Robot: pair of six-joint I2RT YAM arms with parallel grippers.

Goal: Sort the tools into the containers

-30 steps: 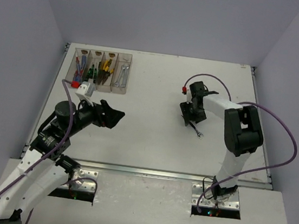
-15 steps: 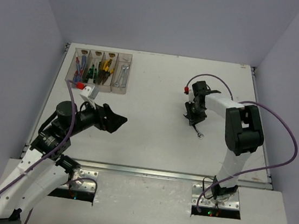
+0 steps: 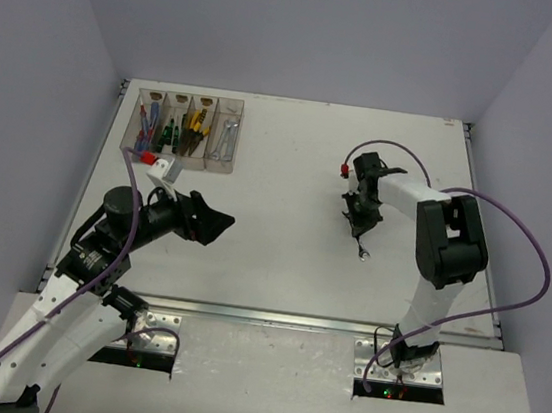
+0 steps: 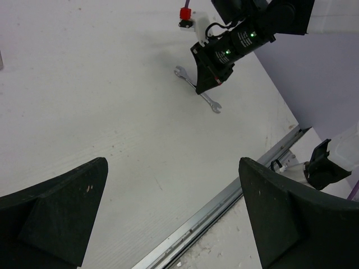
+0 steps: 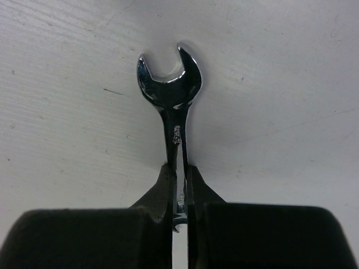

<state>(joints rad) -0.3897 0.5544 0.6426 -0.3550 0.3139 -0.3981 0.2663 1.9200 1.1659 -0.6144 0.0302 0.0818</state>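
Note:
A silver open-end wrench lies on the white table right of centre, also seen as the wrench from above and the wrench from the left wrist. My right gripper is shut on its shank, the fingers pressed against both sides. The containers stand at the back left, holding blue, green, yellow-orange tools and a wrench. My left gripper hovers wide open over the left half of the table, nothing between its fingers.
A metal rail runs along the table's near edge. Purple cables loop off both arms. The right arm's white link reaches over the right side of the table.
The right gripper has closed onto the wrench's shank. The left gripper moved a little to the right, then stayed open and still.

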